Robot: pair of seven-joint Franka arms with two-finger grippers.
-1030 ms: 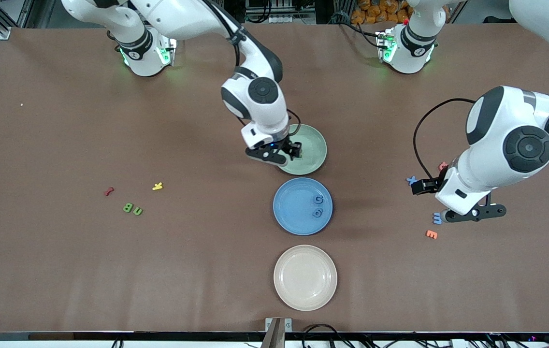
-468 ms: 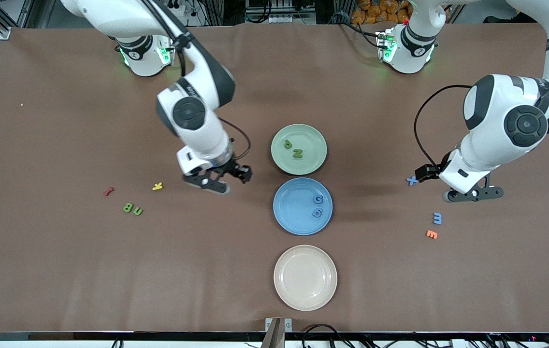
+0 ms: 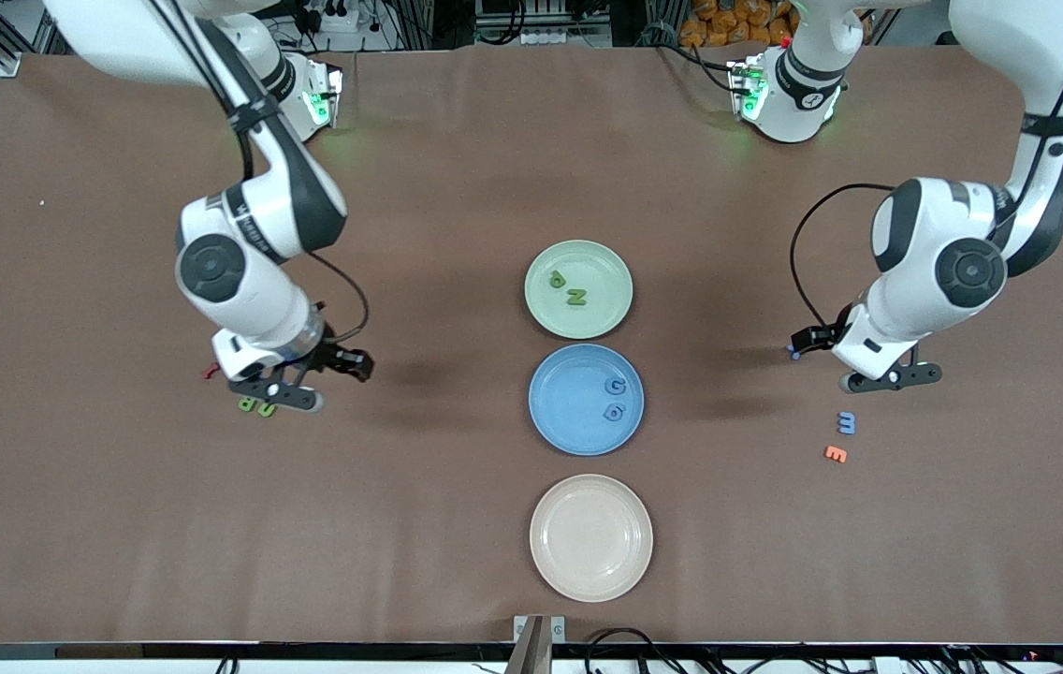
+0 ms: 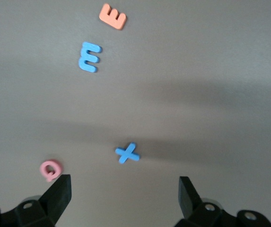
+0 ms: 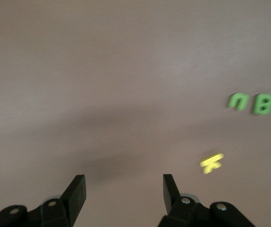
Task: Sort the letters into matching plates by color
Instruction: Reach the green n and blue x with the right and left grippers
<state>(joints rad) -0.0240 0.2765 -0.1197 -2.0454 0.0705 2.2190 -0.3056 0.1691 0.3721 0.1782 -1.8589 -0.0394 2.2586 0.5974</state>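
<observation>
The pale green plate (image 3: 602, 271) holds two green letters (image 3: 576, 298). The blue plate (image 3: 569, 402) holds two blue letters (image 3: 615, 386). My right gripper (image 3: 354, 363) is open and empty above the table, beside two green letters (image 3: 255, 406) that it partly hides; they show in the right wrist view (image 5: 251, 102), ahead of the open gripper (image 5: 124, 189). My left gripper (image 3: 805, 341) is open and empty well above the table, near a blue X (image 4: 127, 153), which lies ahead of the gripper (image 4: 125, 194). Another blue letter (image 3: 847, 423) lies nearer the front camera and shows in the left wrist view (image 4: 89, 57).
A beige plate (image 3: 590, 536) lies nearest the front camera. An orange E (image 3: 836, 454) lies by the blue letter. A pink letter (image 4: 50, 169) lies close to one left finger. A yellow K (image 5: 212, 162) and a red letter (image 3: 210, 372) lie near the green letters.
My right gripper left the green plate, where two green letters now show, and swung toward the right arm's end, over the loose green letters. My left gripper moved from the blue letter toward the X.
</observation>
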